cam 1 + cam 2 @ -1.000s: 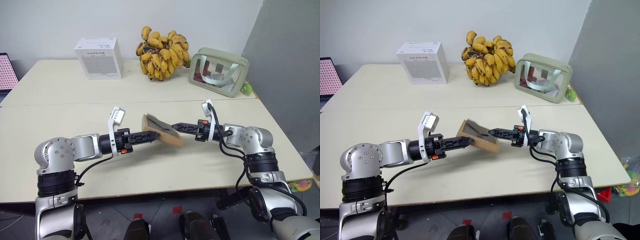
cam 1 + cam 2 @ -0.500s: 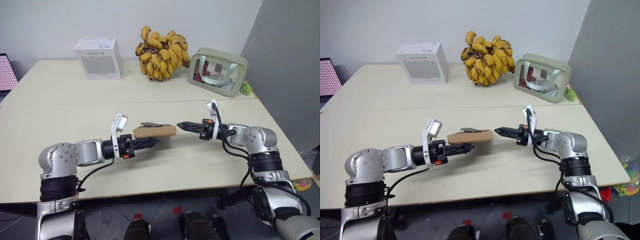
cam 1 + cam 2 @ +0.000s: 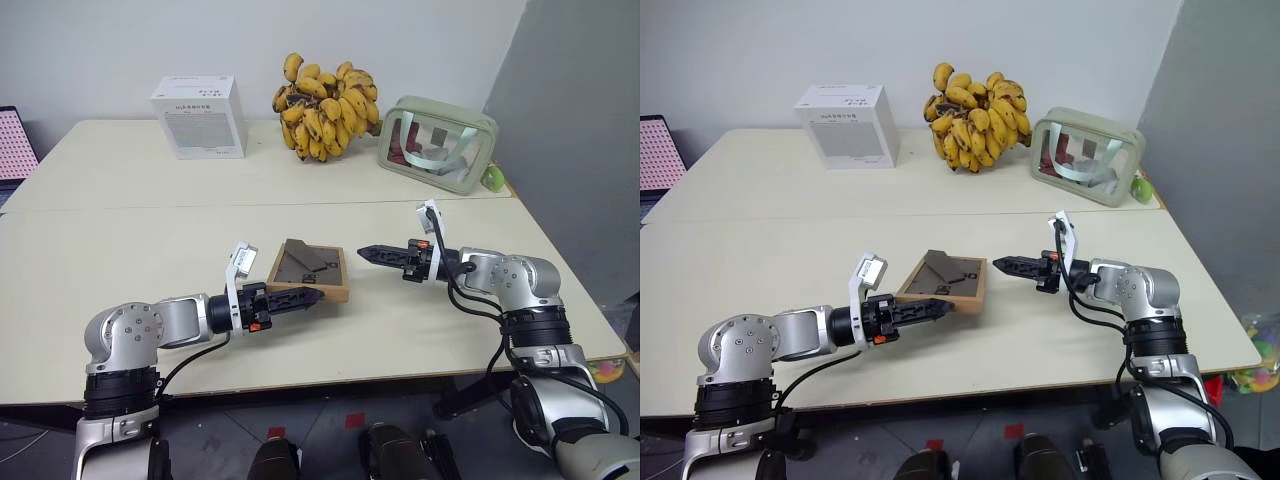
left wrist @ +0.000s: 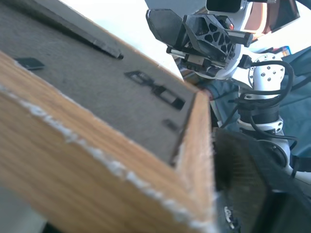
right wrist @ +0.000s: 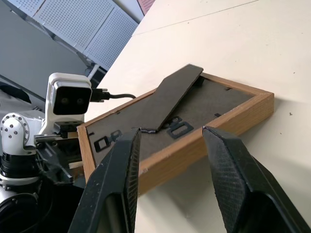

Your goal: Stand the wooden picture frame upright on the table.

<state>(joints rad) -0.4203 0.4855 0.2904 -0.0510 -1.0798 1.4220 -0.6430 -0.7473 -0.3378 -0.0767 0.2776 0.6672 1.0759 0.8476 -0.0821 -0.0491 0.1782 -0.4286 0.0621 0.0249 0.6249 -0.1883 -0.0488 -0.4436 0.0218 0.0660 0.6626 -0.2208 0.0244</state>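
Observation:
The wooden picture frame lies on the pale table with its dark back panel and stand facing up. My left gripper reaches in from the near left. Its fingers stand open at the frame's near rail, and that light-wood rail looms right in front of its wrist camera. My right gripper hovers just right of the frame, apart from it and pointing at it. Its two fingers are spread with nothing between them. The stand rises slightly off the back panel.
At the back of the table stand a white box, a bunch of bananas and a pale green clear pouch. A seam crosses the tabletop behind the frame. The table's front edge lies close below both arms.
A second ago both grippers had the tilted frame between them. Half a second ago the left held it edge-on above the table. Now the left has opened and sunk, and the frame lies back-up.

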